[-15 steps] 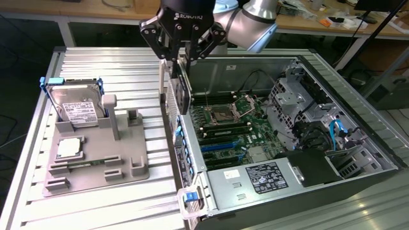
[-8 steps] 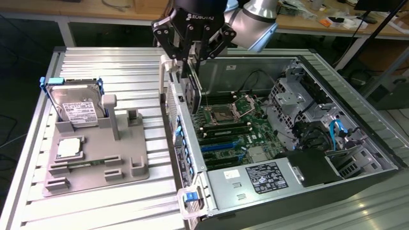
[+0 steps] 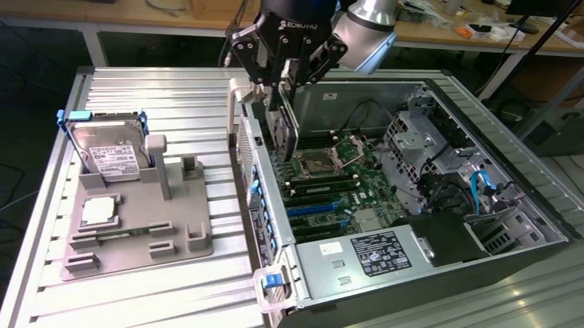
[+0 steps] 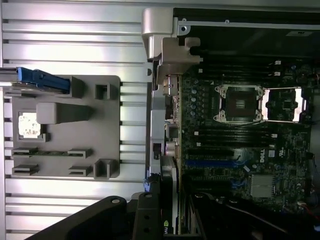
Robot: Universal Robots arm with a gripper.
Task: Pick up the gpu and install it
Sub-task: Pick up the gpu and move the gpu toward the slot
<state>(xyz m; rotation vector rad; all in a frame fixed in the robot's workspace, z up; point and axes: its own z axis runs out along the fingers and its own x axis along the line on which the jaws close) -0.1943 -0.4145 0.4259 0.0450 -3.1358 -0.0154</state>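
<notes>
The tool (image 3: 279, 80) is clenched on the upper end of the gpu (image 3: 286, 130). The card hangs on edge inside the open computer case (image 3: 511, 164), toward the far edge of the tabletop (image 3: 164, 89), just beside the case's back wall (image 3: 248, 154) and above the motherboard (image 3: 360, 188). Its lower end looks near the CPU socket (image 3: 324, 162), apart from the blue slots (image 3: 315, 208). Lowered off line, I'd fear it clips the socket or memory sticks (image 3: 319, 183), scrapes that wall, or twists in the grip.
</notes>
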